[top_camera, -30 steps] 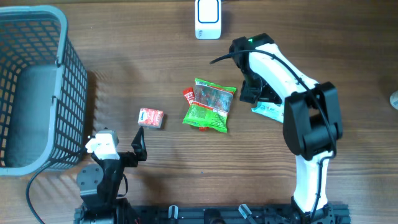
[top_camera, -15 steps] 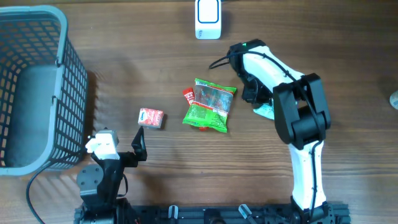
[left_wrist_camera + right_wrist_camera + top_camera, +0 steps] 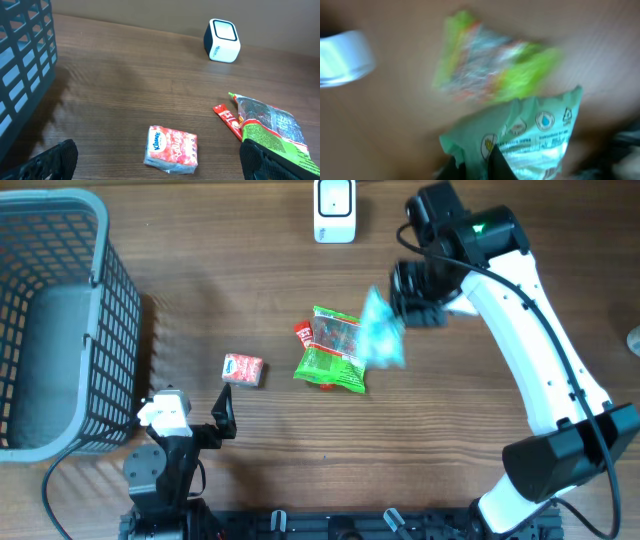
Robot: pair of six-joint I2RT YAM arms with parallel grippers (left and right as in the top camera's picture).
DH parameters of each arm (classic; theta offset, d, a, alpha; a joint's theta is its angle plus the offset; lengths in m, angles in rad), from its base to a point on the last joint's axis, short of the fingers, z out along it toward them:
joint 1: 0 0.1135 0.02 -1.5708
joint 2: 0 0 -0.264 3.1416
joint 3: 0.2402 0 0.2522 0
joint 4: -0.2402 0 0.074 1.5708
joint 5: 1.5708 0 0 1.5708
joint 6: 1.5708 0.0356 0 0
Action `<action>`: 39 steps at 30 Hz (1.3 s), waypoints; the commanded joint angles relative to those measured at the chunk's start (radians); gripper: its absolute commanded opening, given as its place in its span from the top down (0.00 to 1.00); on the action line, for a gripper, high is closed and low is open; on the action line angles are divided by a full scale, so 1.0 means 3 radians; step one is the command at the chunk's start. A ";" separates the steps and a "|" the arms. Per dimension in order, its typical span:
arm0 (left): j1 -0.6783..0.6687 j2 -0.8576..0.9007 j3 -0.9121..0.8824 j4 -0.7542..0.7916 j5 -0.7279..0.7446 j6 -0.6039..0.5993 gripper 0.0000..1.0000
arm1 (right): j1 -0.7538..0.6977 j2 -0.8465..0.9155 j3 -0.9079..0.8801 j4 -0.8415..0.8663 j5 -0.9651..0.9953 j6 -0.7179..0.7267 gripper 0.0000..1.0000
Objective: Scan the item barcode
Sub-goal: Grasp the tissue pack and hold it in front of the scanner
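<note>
The wooden counter (image 3: 350, 460) carries everything. The scan looks part done. The right arm reaches in over it, and the right end effector (image 3: 408, 305) is pressed together, pinching the top edge of a pale teal pouch (image 3: 382, 340). That pouch, the item to be scanned by my reading, hangs blurred below and just right of the white scanner (image 3: 334, 210) in the overhead view, apart from it and not yet in front of its window. So the pickup seems made. What is left is to carry the pouch to the scanner and turn its barcode toward the window. The right wrist view shows printed symbols on the pouch face, but it is too smeared to tell where the barcode lies.

The one container, a grey mesh basket (image 3: 110, 330), stands far left of the scanner. No item shows inside it.

A green snack bag (image 3: 337, 348) lies flat on the counter directly below the scanner, the pouch overlapping its right edge from above. The left end effector (image 3: 215, 420) is spread wide and holds nothing, parked well below and left of the scanner. A small tissue pack (image 3: 171, 149) lies below and left of the scanner, with a thin red sachet (image 3: 226, 118) tucked against the snack bag's left edge.
</note>
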 commanded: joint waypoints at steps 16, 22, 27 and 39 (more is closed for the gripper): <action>-0.0001 -0.0018 -0.0009 0.0011 0.0005 -0.0041 0.00 | 0.0136 -0.0102 0.0027 0.4039 -0.1179 -0.4245 0.96; -0.0001 -0.0018 -0.0009 0.0010 0.0005 -0.0041 0.00 | 0.0074 0.0181 -0.0718 0.5566 -0.1933 -0.4807 0.96; -0.0001 -0.0018 -0.0009 0.0010 0.0005 -0.0041 0.00 | -0.0239 0.1148 -0.0763 0.7116 -0.2233 -0.3938 0.96; -0.0001 -0.0018 -0.0009 0.0010 0.0005 -0.0041 0.00 | -0.0495 0.2736 -0.0418 0.8831 -0.1733 -0.2939 0.96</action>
